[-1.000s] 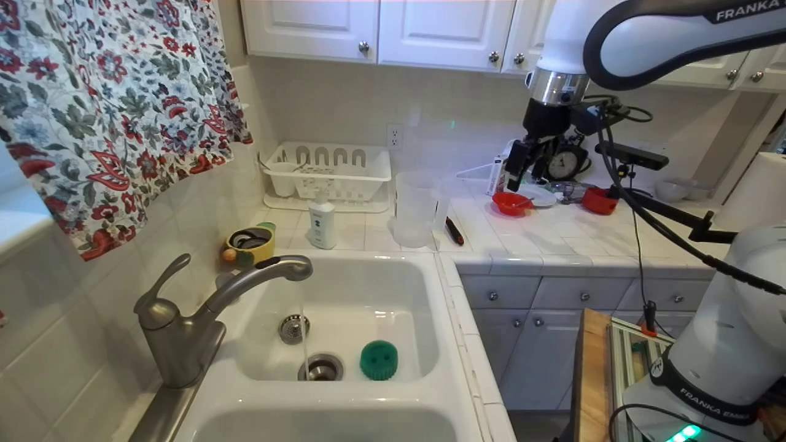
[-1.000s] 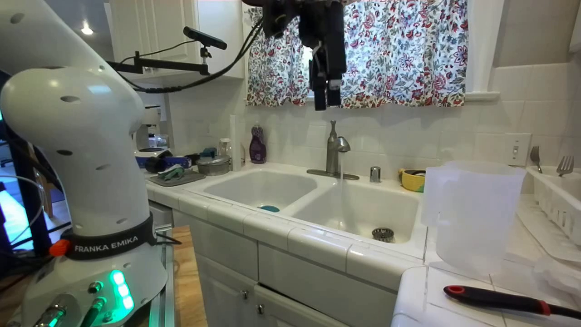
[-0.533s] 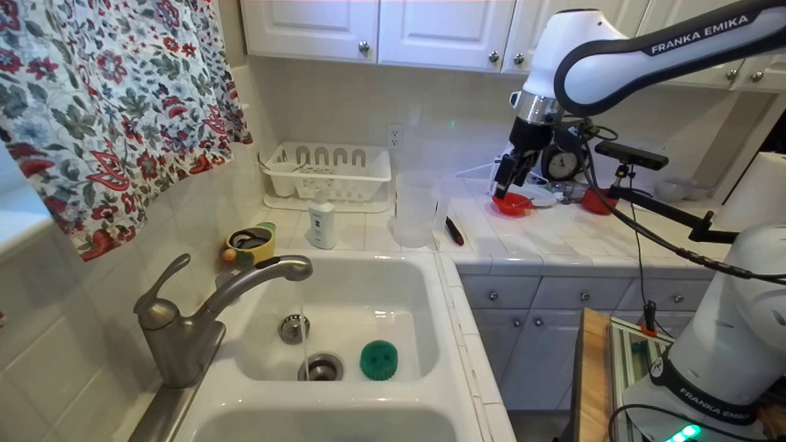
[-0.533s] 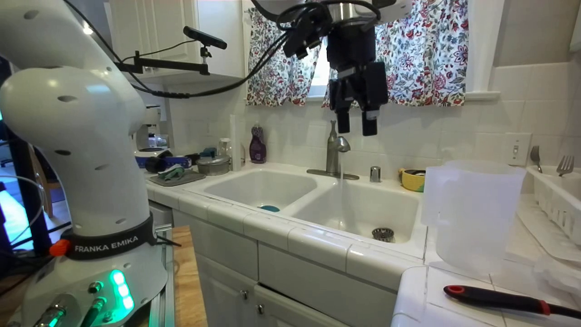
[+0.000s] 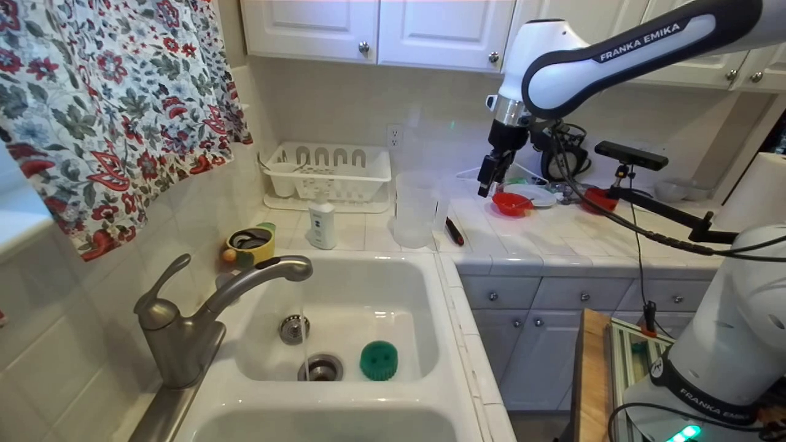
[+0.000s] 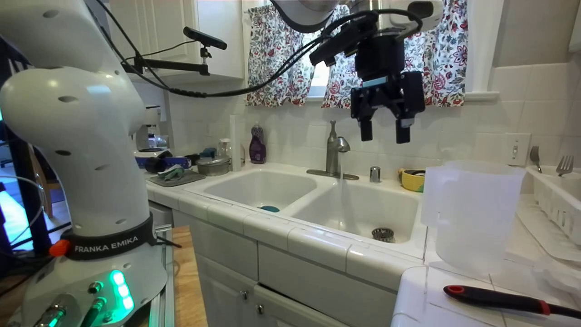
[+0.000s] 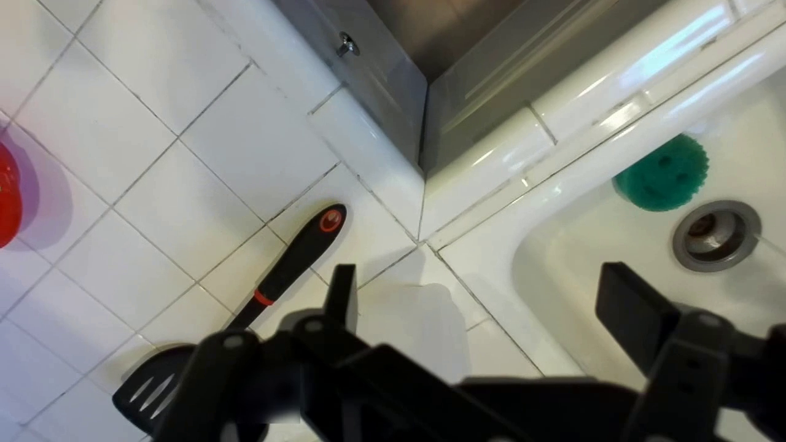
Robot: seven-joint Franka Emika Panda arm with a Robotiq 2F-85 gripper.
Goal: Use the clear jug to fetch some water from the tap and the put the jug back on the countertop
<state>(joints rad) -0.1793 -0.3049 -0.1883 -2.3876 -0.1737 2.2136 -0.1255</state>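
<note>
One short move has brought my pincer (image 6: pixel 384 137), spread and holding nothing, nearer the clear jug (image 6: pixel 476 218) below it, so I judge grasping comes next.

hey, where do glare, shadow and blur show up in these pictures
Wrist view: glare on the countertop edge, a purplish shadow beside the red bowl, the gripper dark and blurred; in an exterior view: the clear jug almost blending into its pale surroundings.

Floral curtain (image 5: pixel 123 104), green sponge (image 5: pixel 379 360), grey tap (image 5: pixel 183 337); jug (image 6: pixel 472 218) seemingly whitish.
</note>
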